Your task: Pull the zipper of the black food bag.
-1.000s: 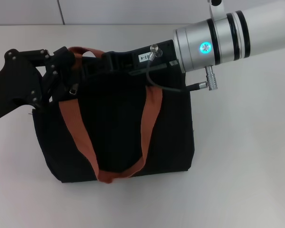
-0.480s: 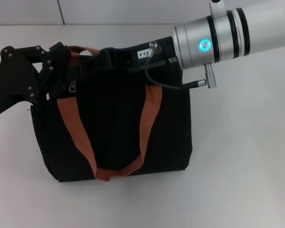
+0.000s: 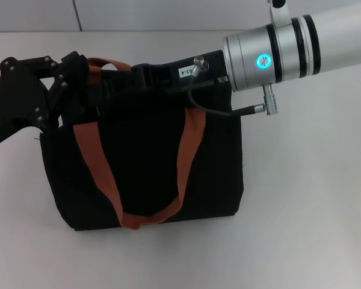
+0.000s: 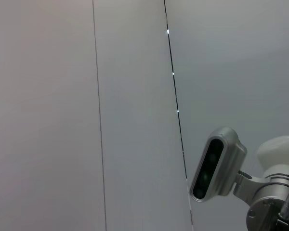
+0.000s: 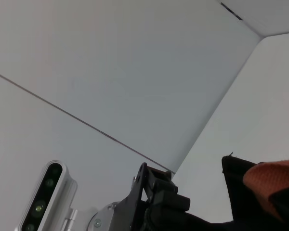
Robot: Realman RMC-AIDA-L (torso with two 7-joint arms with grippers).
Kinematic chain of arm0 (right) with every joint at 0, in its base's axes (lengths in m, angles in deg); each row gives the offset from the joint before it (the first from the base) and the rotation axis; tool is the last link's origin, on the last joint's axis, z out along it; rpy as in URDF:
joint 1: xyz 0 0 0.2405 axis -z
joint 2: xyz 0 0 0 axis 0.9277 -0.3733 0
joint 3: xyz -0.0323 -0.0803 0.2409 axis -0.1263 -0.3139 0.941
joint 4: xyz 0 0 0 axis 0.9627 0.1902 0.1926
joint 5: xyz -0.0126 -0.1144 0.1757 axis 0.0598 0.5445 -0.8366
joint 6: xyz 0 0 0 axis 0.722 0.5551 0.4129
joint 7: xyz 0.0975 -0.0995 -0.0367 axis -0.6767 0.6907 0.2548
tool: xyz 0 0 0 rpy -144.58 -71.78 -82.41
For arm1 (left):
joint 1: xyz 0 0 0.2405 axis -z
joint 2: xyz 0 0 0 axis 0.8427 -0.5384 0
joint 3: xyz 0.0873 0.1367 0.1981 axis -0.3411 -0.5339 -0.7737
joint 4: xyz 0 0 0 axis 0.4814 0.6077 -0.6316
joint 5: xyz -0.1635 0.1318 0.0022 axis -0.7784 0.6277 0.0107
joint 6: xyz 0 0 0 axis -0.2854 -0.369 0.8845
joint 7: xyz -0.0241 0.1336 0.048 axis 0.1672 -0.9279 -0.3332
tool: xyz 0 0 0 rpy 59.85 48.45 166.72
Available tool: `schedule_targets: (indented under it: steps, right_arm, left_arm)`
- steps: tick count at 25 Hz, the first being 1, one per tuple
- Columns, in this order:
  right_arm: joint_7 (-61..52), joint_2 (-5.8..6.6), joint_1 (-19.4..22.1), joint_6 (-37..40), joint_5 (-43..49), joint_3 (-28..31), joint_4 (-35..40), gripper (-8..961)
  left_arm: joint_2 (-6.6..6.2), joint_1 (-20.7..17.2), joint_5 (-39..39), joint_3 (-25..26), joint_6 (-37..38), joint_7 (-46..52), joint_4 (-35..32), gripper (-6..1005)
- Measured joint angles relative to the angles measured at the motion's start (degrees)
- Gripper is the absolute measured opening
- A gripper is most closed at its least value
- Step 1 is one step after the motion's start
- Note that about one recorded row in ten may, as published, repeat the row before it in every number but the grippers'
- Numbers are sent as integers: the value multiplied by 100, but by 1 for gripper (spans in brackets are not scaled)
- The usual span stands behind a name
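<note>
Tabletop (image 3: 313, 198), pale and plain, carries the black food bag (image 3: 144, 174) standing upright near its middle; two orange-brown straps (image 3: 189, 153) loop down the bag's near face; the right gripper (image 3: 145, 77) reaches in from the right along the bag's top edge, and whether it is open or closed cannot be told; the left gripper (image 3: 78, 75) sits at the bag's top left corner, its state likewise hidden; the zipper is not visible among the black parts there.

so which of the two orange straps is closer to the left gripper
The far strap, looping at the bag's top edge, right beside the left gripper; the other strap hangs down the front.
</note>
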Motion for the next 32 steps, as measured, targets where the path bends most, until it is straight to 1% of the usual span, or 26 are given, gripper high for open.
schedule_targets:
  steps: [6, 11, 17, 19, 32]
  right_arm:
    - [91, 0, -46, -83, 13, -66, 1, 332]
    - [135, 7, -35, -134, 52, -164, 140, 328]
    - [131, 48, 110, -127, 110, -193, 478, 255]
    - [102, 50, 154, -127, 239, -172, 622, 255]
    - [96, 51, 62, -203, 400, -220, 661, 255]
  left_arm:
    - [0, 19, 4, 5, 4, -8, 23, 28]
    - [-10, 22, 5, 19, 10, -2, 23, 28]
    - [-15, 22, 5, 80, 16, -6, 23, 28]
    - [-17, 22, 5, 80, 16, -1, 23, 28]
    - [-21, 33, 4, 80, 22, 18, 23, 28]
